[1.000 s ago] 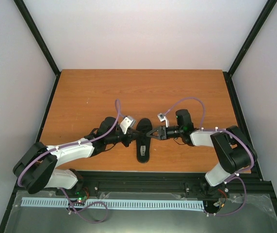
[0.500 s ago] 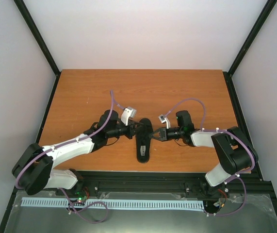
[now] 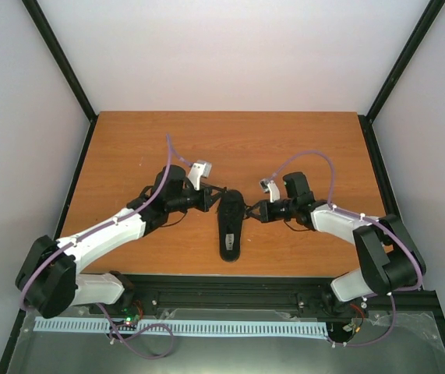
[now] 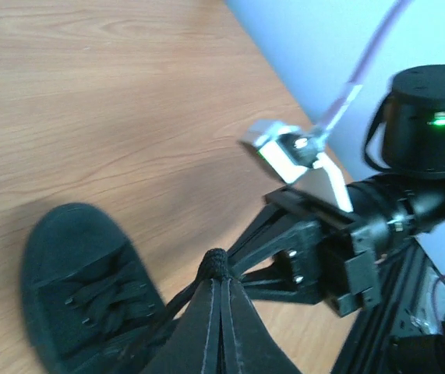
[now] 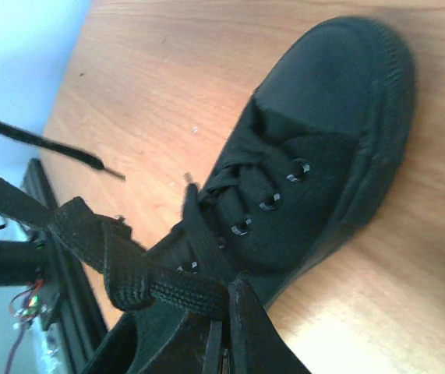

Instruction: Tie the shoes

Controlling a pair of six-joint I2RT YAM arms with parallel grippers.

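One small black shoe [image 3: 229,230] lies on the wooden table [image 3: 230,148], lengthwise between the arms, in the top external view. My left gripper [image 3: 215,194] is just left of its far end, shut on a black lace [image 4: 216,263] whose end sticks out of the tips [image 4: 219,274]. My right gripper [image 3: 250,209] is at the shoe's right side. Its jaws [image 5: 232,305] are shut on a flat lace [image 5: 167,287] that runs off to the left above the shoe [image 5: 323,132]. In the left wrist view the shoe's toe [image 4: 70,257] is at lower left and the right gripper [image 4: 308,253] faces me.
A black frame rail [image 3: 230,287] runs along the table's near edge by the arm bases. Black posts [image 3: 60,58] and white walls close in the sides and back. Purple cables [image 3: 304,160] loop above both wrists.
The right gripper has shut on a lace. The left arm has swung up and away from the near edge, drawing its lace with it. The right wrist has shifted slightly right.
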